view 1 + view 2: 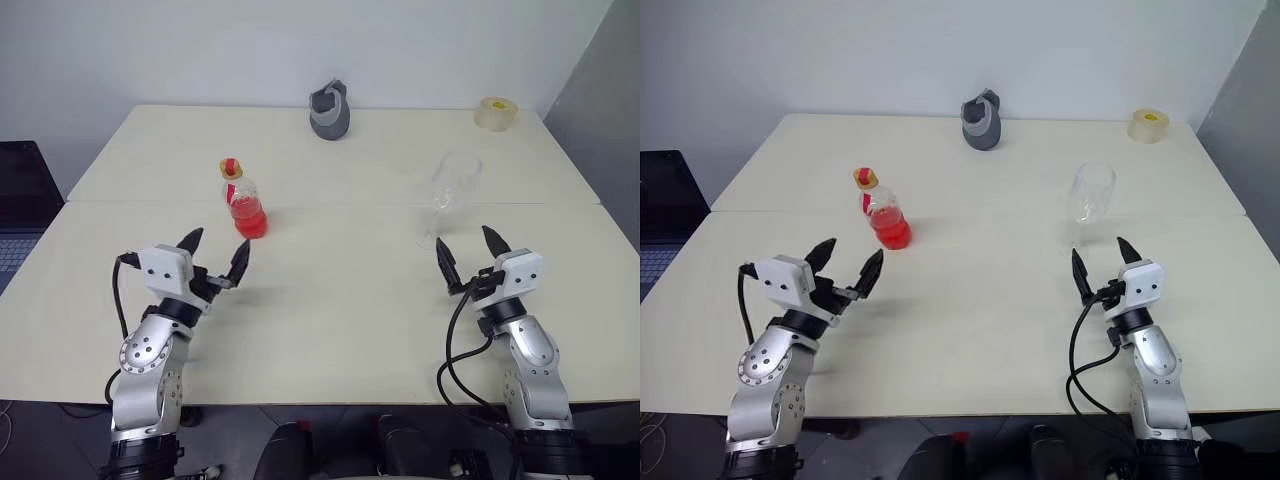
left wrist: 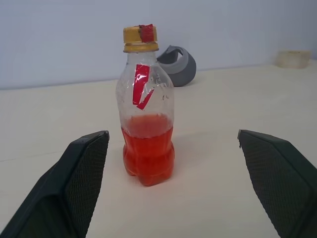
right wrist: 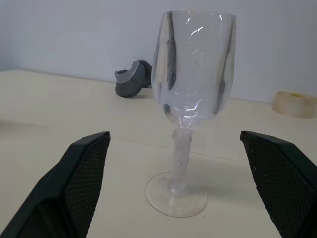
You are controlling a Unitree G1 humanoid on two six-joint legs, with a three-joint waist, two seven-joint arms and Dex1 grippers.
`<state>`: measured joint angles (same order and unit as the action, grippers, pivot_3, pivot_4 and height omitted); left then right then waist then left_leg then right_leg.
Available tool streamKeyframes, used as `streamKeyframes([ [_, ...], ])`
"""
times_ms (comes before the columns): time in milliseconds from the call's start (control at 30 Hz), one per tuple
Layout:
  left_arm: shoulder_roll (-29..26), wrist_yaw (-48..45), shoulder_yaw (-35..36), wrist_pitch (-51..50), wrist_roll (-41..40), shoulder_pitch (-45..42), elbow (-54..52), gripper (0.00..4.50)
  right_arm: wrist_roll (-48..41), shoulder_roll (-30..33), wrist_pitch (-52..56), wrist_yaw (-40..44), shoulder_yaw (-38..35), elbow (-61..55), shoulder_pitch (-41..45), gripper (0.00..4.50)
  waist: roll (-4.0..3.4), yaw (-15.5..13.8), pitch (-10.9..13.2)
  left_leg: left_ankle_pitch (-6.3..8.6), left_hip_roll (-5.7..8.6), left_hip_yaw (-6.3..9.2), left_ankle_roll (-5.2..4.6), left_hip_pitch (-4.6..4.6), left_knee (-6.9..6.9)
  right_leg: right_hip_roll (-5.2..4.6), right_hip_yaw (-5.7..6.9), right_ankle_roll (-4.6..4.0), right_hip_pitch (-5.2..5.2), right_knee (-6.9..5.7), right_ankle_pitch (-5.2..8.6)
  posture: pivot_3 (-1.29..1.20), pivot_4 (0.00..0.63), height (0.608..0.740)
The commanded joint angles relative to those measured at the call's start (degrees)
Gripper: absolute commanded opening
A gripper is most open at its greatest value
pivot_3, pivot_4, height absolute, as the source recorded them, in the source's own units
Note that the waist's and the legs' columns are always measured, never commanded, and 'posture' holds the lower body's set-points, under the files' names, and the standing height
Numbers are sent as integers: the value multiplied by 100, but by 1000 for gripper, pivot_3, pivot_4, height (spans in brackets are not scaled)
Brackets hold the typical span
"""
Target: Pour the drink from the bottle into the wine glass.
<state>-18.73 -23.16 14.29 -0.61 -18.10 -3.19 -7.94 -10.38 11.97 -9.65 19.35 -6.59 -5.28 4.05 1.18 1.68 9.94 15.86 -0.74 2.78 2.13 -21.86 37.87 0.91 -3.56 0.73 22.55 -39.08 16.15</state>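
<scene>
On the left, the left claw point(image 1: 215, 251) hovers over the cream counter point(image 1: 330, 320) with its two black fingers spread wide, grasping nothing. The bottle point(image 1: 243, 203) stands upright just beyond it, in line with the gap between the fingers but apart from them. It is a small clear plastic bottle with a yellow cap, red marks on its upper body, and the drink point(image 2: 147, 151), a bright red-pink liquid, filling its lower part. Farther right, the wine glass point(image 1: 448, 195) stands upright on its round foot, clear and empty. The right claw point(image 1: 470, 252) sits just short of it, fingers likewise released and wide, the stem centred between them without contact.
</scene>
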Motion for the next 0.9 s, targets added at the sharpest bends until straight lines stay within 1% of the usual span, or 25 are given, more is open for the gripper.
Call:
streamKeyframes([
  [33,28,88,112,200,-30,-56,-220,4473,-140,31,-114,152,45,-162,54,4500,0,0,0,0,0,0,0,0,0,0,0,0,0,0,0,0,150,740],
  [300,39,181,126,127,-99,-47,-226,4473,-197,82,-78,332,98,-180,82,4500,0,0,0,0,0,0,0,0,0,0,0,0,0,0,0,0,150,740],
  [533,26,416,56,-183,51,-78,-175,4473,-493,230,332,766,324,-531,58,4500,0,0,0,0,0,2,0,0,0,0,1,0,0,0,0,0,150,740],
  [567,-12,493,23,-284,155,-115,-102,4473,-703,396,666,1079,513,-790,-32,4500,0,0,0,0,0,2,0,-1,0,0,1,0,0,0,0,0,150,740],
  [667,-58,703,-27,-605,340,-251,136,4473,-1102,692,1371,1488,839,-1367,-138,4500,1,-1,0,0,2,6,0,-1,1,-1,4,0,-2,0,0,0,150,740],
  [900,-30,801,-240,-996,541,-727,623,4473,-1385,1112,2322,1680,937,-1877,243,4500,4,-3,2,0,4,20,0,1,5,-1,18,1,-13,4,1,0,150,740],
])
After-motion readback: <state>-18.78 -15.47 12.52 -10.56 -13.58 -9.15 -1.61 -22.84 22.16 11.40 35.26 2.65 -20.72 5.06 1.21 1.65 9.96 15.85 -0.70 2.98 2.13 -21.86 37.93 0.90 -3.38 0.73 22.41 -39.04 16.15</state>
